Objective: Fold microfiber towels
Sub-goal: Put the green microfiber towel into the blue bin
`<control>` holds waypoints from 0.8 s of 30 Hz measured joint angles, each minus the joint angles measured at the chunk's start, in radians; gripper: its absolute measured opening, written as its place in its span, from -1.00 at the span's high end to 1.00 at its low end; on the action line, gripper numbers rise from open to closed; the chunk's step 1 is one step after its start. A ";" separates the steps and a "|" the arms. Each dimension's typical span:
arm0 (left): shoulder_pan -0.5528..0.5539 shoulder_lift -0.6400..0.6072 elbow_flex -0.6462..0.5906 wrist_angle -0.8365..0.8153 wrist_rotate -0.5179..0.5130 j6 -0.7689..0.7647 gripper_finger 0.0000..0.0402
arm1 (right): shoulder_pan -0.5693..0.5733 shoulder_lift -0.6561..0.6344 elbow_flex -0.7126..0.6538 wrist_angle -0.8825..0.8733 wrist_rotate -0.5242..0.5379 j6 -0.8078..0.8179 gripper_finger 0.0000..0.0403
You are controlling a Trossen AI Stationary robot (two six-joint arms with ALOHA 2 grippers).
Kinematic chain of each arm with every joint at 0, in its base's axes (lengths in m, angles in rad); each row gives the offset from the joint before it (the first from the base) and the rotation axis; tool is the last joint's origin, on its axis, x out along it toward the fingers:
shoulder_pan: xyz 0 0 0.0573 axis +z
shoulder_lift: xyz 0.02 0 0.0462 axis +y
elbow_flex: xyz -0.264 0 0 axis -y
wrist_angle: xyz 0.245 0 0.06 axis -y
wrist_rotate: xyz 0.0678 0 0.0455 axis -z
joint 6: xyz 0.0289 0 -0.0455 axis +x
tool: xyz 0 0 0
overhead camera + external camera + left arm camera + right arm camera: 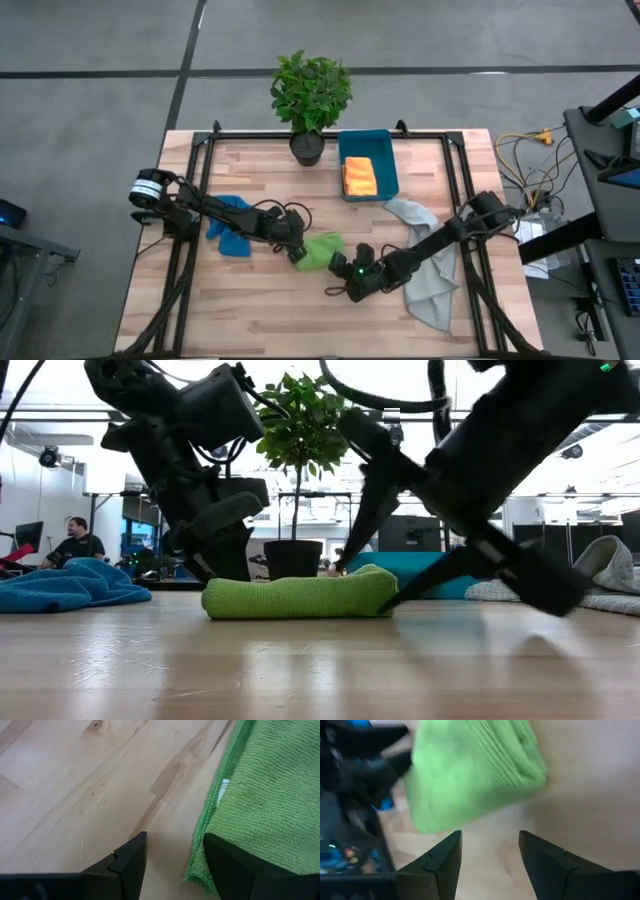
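The folded green towel (322,249) lies flat on the surface (250,320); the left pincer (296,250) at 9 o'clock and the right pincer (345,276) at 5 o'clock flank it, both released, apparently done folding.

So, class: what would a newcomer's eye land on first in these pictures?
Probably the folded lime green towel mid-table, with the left end effector and right end effector open on either side of it. Next, the orange towel in the teal bin beside a potted plant.
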 joint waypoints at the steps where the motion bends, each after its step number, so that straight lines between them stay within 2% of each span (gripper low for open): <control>1: -0.002 0.000 0.000 0.000 0.000 -0.011 0.09 | 0.001 0.003 0.005 -0.023 -0.002 0.000 0.05; 8: -0.011 0.000 -0.001 0.013 -0.002 -0.033 0.09 | -0.034 0.050 0.047 -0.044 0.004 0.000 0.05; 11: -0.016 0.000 -0.001 0.010 -0.002 -0.033 0.09 | -0.035 0.054 0.062 -0.047 0.004 -0.097 0.05; 14: -0.018 0.000 -0.001 0.009 0.000 -0.032 0.09 | -0.018 0.042 0.090 -0.023 -0.029 -0.430 0.05; 16: -0.018 0.000 -0.001 0.008 0.003 -0.032 0.09 | 0.001 0.020 0.126 0.018 -0.054 -0.709 0.05; 18: -0.018 0.000 -0.001 0.009 0.004 -0.024 0.09 | 0.032 0.004 0.175 0.033 -0.081 -1.058 0.05; 22: -0.019 0.000 -0.002 0.011 0.005 -0.005 0.09 | 0.085 0.022 0.261 -0.043 -0.065 -1.830 0.05; 24: -0.019 0.000 -0.002 0.011 0.008 -0.003 0.09 | 0.093 0.042 0.307 -0.162 -0.016 -2.061 0.05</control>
